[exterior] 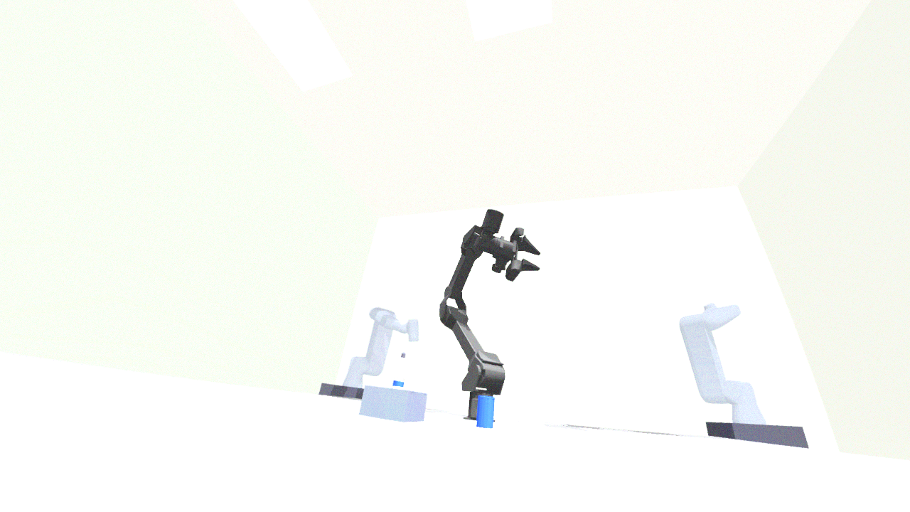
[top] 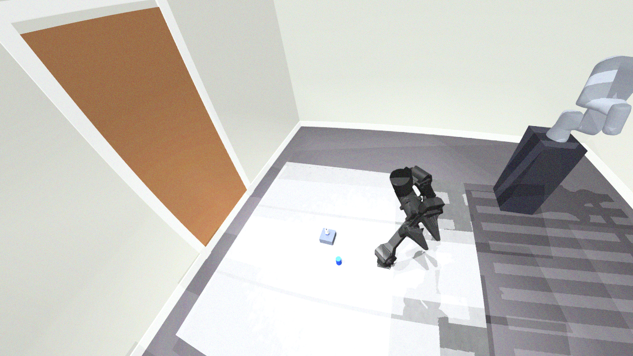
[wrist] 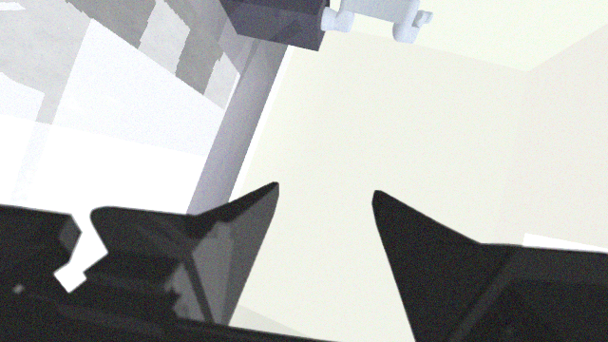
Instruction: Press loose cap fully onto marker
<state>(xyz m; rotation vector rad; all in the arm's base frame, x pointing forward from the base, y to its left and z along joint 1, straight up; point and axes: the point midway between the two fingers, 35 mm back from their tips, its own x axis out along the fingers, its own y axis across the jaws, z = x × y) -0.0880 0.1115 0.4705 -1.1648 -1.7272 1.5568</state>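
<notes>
The blue cap (top: 338,260) (exterior: 485,412) stands loose on the white table (top: 265,274), between the holder and the arm's base. The grey-blue holder block (top: 327,241) (exterior: 388,402) holds the marker upright. The marker (top: 326,231) (exterior: 398,384) shows a blue band just above the block and a bare dark tip. Its pale body hardly stands out from the background. My gripper (top: 433,244) (exterior: 539,262) (wrist: 325,192) is open and empty, high above the table and away from cap and marker. The wrist view shows neither cap nor marker.
A dark pedestal (top: 522,190) (wrist: 280,24) bears a pale robot arm (top: 606,84) (wrist: 370,9) beyond the table's far right side. In the exterior view, two pale arms stand in the background, one at the left (exterior: 379,343) and one at the right (exterior: 699,350).
</notes>
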